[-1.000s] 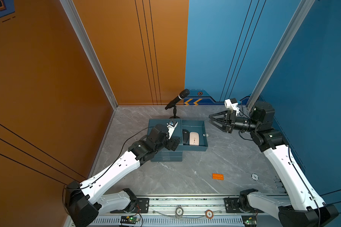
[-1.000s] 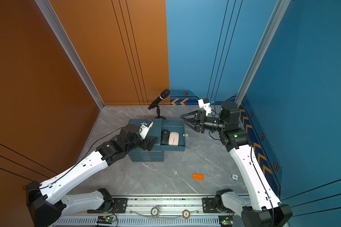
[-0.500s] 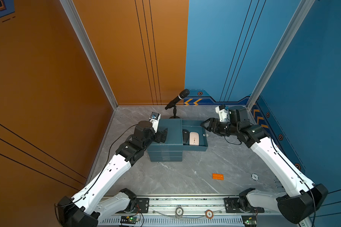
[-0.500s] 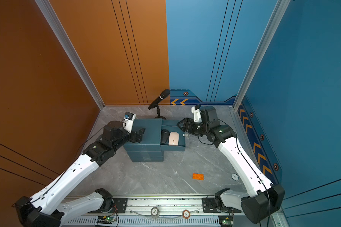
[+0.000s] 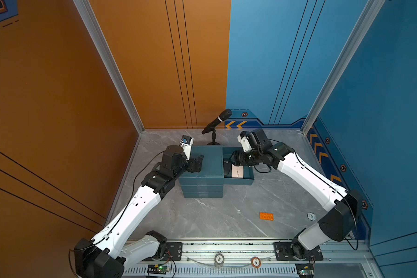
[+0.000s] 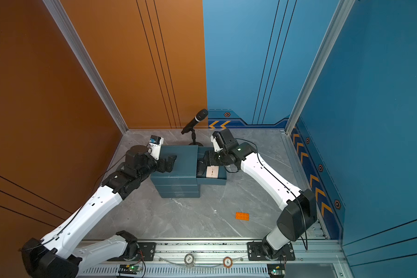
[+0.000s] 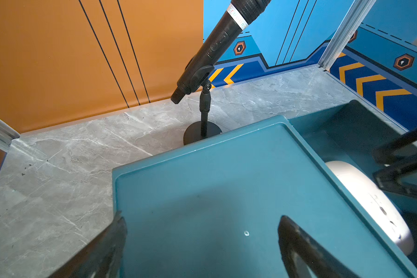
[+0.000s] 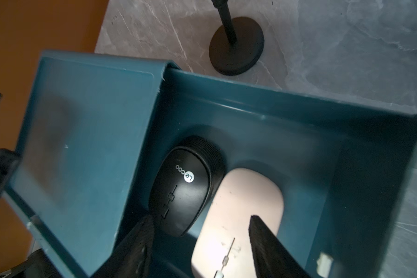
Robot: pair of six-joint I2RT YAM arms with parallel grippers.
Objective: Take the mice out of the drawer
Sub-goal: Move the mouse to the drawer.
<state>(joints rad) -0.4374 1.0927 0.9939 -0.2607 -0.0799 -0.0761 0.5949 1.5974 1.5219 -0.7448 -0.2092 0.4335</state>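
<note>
The mice (image 5: 236, 172) that show lie inside the open drawer (image 5: 238, 182), which is pulled out toward 3 o'clock from the teal cabinet (image 5: 202, 166). Two are visible: a black mouse (image 8: 181, 192) and, just beside it, a pinkish-cream mouse (image 8: 241, 207). The dark ribbed shape at the black one is part of that mouse, not another. None lies on the marble tabletop (image 5: 214, 216), so by my reading nothing has been taken out and every mouse is left to lift. The right gripper (image 8: 200, 219) hangs over the pair with its claw released, grasping nothing. The left gripper (image 7: 201, 216), at 9 o'clock of the cabinet, is likewise released, its jaws apart at the cabinet's top edge.
</note>
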